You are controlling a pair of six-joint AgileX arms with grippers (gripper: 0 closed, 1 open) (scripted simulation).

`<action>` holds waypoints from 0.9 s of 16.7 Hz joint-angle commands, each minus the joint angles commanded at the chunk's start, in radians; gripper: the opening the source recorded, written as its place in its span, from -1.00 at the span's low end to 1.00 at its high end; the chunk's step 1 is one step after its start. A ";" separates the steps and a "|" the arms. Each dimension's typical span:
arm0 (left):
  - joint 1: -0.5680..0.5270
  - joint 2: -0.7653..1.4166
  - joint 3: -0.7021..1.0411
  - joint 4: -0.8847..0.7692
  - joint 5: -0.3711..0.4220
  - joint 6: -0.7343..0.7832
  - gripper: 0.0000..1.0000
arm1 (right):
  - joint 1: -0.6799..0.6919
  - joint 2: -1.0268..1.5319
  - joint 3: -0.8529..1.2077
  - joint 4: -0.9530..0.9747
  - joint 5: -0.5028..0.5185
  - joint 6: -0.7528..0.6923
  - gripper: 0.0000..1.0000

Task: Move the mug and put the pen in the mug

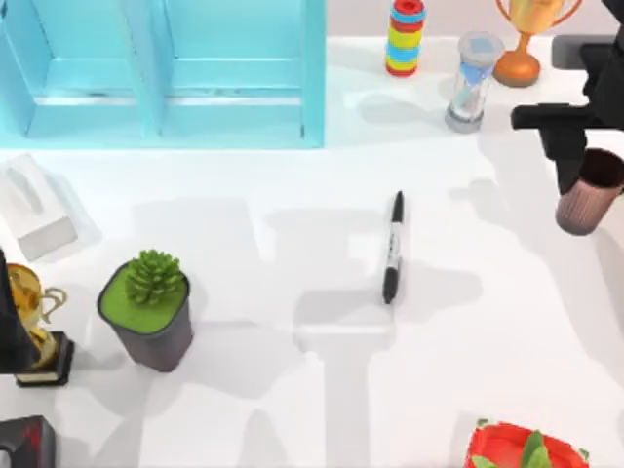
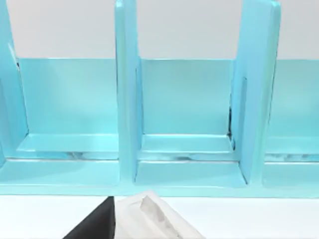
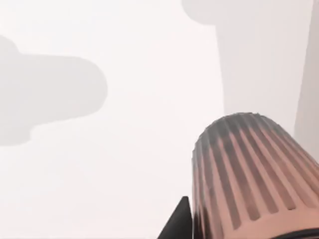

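You have one mug (image 1: 588,203) at the table's (image 1: 292,390) right edge, tilted and raised, its rim up against the right gripper (image 1: 575,171); the right wrist view shows its ribbed copper wall (image 3: 249,174) close under the camera, so the gripper seems to have hold of it, though you cannot tell how far apart the fingers stand. One pen (image 1: 392,248) lies flat near the table's middle, well apart from the mug. The left arm (image 1: 12,322) sits parked at the left edge. Count also one plant pot (image 1: 148,307); two trophies (image 1: 39,327); one hourglass (image 1: 471,83); one ring stack (image 1: 406,37); one blue shelf (image 1: 166,73).
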 joint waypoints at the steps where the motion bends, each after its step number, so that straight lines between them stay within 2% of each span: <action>1: 0.000 0.000 0.000 0.000 0.000 0.000 1.00 | 0.053 0.032 0.010 0.024 0.000 0.050 -1.00; 5: 0.000 0.000 0.000 0.000 0.000 0.000 1.00 | 0.170 0.111 0.032 0.091 0.000 0.166 -1.00; 11: 0.000 0.000 0.000 0.000 0.000 0.000 1.00 | 0.170 0.114 0.011 0.109 -0.003 0.170 -1.00; 15: 0.000 0.000 0.000 0.000 0.000 0.000 1.00 | 0.175 0.129 -0.089 0.234 -0.001 0.171 -1.00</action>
